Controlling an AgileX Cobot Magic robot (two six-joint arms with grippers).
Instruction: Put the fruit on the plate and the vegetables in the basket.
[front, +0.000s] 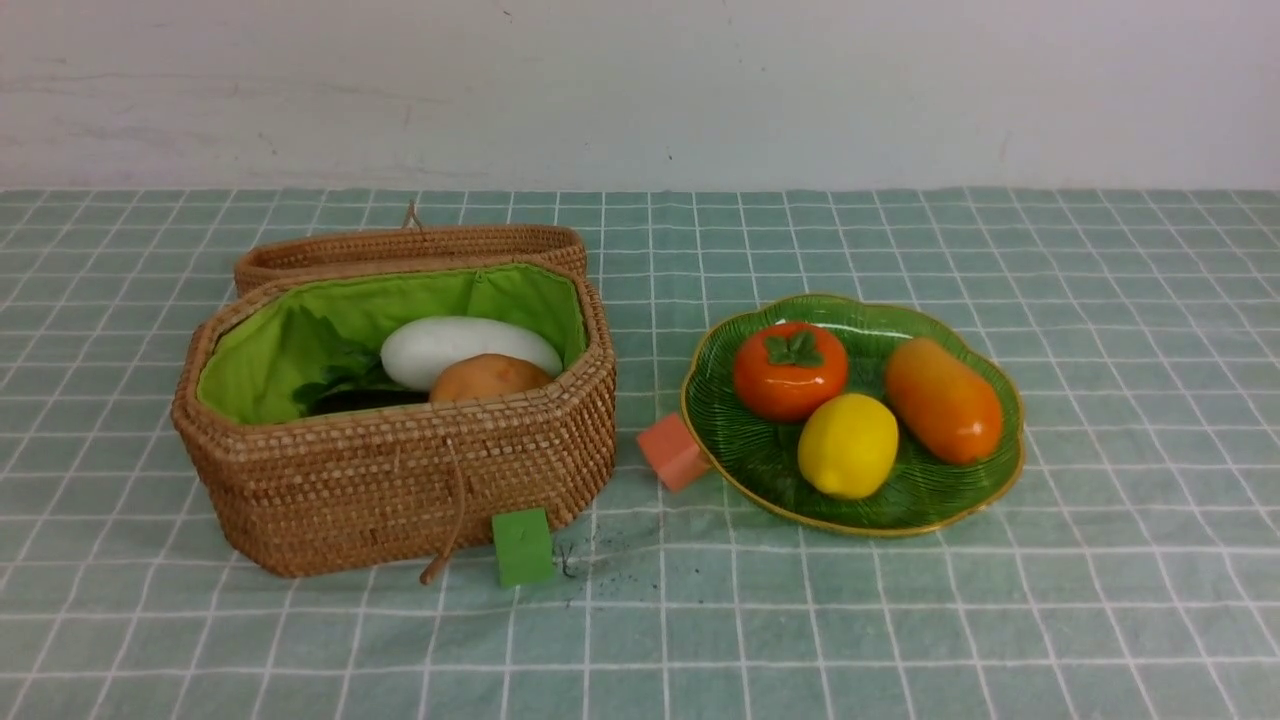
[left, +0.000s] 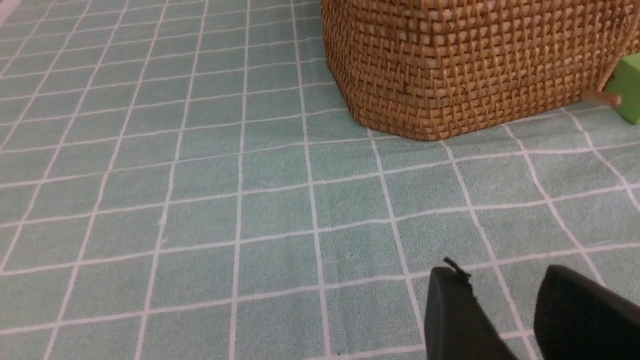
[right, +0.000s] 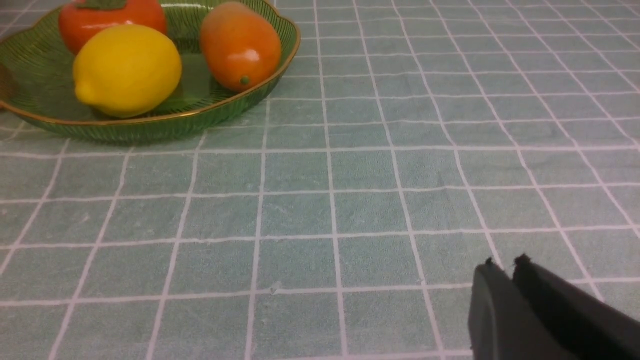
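Note:
The wicker basket (front: 400, 470) stands open at the left, its lid (front: 410, 245) folded back. Inside on the green lining lie a white vegetable (front: 470, 345), a brown potato (front: 490, 378), green leaves (front: 330, 365) and something dark (front: 365, 400). At the right, the green plate (front: 760, 450) holds the persimmon (front: 790, 370), the lemon (front: 848, 445) and the mango (front: 943, 400). Neither arm shows in the front view. My left gripper (left: 500, 272) is open and empty over bare cloth, short of the basket (left: 465, 65). My right gripper (right: 505, 261) is shut and empty, well away from the plate (right: 150, 127).
A salmon cube (front: 672, 450) touches the plate's left rim. A green cube (front: 523, 546) sits at the basket's front right corner beside the hanging cord (front: 450, 520). Dark specks mark the checked cloth just right of that cube. A white wall closes the back.

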